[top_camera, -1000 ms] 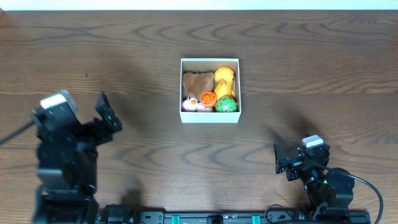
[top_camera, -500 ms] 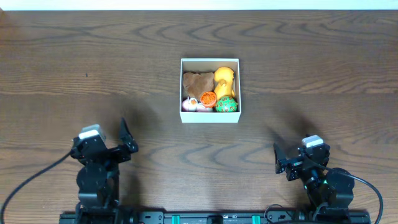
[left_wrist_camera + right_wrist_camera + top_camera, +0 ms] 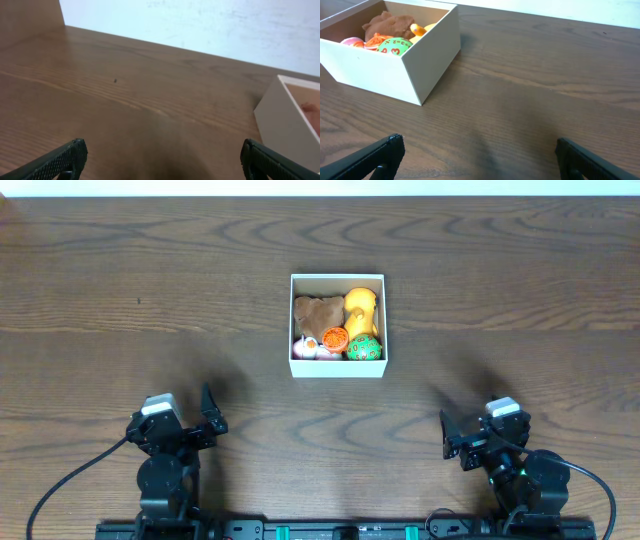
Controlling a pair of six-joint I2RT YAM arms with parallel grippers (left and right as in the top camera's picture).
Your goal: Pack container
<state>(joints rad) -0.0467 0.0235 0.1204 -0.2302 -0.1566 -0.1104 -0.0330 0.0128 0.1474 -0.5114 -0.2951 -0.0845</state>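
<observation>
Dark brown wood-grain table [image 3: 500,280], matte, streaky grain, carries everything. Square shallow white cardboard box w/ brown inside [image 3: 337,368] sits mid-table, flat, open top, thin straight walls, sharp corners; its plain white side shows in right wrist view [image 3: 395,70].

Left gripper [image 3: 205,420] hangs low, well off box's near-left corner. Its black fingers are spread wide w/ nothing btwn them, only bare wood in left wrist view [image 3: 165,165]. Right gripper [image 3: 455,438] sits well off box's near-right corner, fingers likewise wide apart and empty [image 3: 480,160].

Inside box, 5 small toys fill most of floor:
- brown lumpy soft-looking piece [image 3: 318,313], far-left part
- yellow-orange smooth rounded toy [image 3: 360,308], far-right part
- green patterned ball [image 3: 363,347], glossy, near-right corner
- orange round ribbed piece [image 3: 334,337], just beside green ball
- pink-white small round piece [image 3: 306,347], near-left corner

Step, as I judge it: packing looks done. No toy shows outside box, both arms low and apart from it. Next move prob. calls for nothing but parking; no lid in view to close.
</observation>
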